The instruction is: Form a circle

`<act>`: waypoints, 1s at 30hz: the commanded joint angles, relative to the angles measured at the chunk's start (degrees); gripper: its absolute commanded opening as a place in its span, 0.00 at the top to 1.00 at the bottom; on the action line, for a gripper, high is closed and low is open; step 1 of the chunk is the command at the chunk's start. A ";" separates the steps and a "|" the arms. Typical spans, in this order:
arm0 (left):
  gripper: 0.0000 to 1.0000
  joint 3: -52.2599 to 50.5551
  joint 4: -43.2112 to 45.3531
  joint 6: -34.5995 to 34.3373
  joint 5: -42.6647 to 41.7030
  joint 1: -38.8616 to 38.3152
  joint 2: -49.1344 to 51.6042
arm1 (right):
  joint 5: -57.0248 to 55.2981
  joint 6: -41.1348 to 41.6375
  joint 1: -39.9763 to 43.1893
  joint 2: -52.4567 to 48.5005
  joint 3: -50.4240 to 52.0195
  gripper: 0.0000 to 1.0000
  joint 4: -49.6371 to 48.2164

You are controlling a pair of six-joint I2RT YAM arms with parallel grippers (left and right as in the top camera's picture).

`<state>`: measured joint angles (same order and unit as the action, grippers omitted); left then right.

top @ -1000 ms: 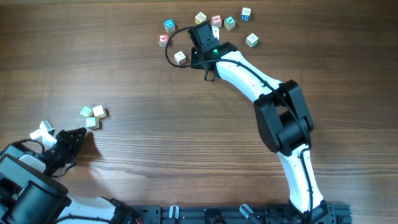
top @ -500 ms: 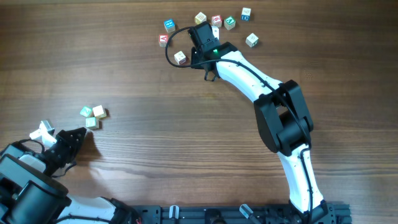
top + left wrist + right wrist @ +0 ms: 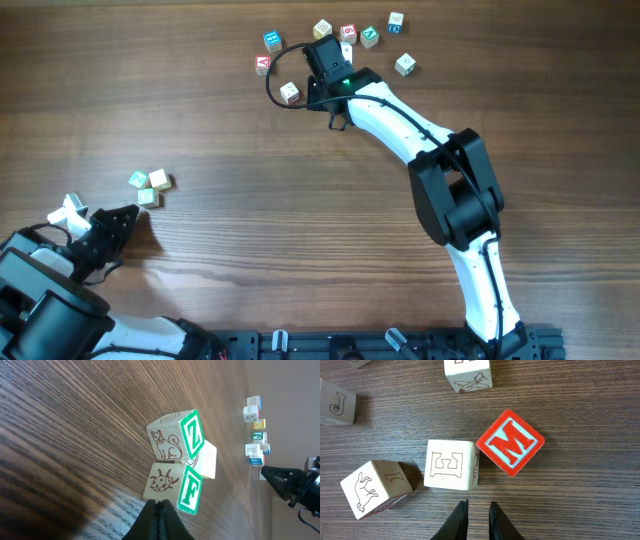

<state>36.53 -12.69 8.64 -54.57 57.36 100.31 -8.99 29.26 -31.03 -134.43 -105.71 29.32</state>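
No ring of cubes shows. Three pale wooden letter cubes sit bunched at the left of the table. In the left wrist view they are a cat cube with a green Z, a ladybird cube with a green F and a third cube behind them. My left gripper is shut and empty, its tips just short of the F cube. My right gripper is at the far scatter, its fingers a narrow gap apart with nothing between them. They are just short of an E cube and a red M cube.
Several more letter cubes lie scattered at the top centre, among them a blue-faced cube, one with a green face and a pale one. An animal cube and a J cube lie left of the right fingers.
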 commanded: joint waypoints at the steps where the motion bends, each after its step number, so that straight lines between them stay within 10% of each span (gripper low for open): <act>1: 0.96 -0.31 0.52 -0.55 -0.44 -1.40 0.66 | 0.52 -0.79 0.13 1.68 0.46 0.84 0.09; 30: 0.96 0.42 0.55 -4.68 -1.60 1.90 0.31 | 0.55 -0.76 0.13 1.68 0.46 0.84 0.70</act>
<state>36.53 -12.36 4.36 -54.59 59.00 100.31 -8.99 29.26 -31.03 -134.43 -105.71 30.11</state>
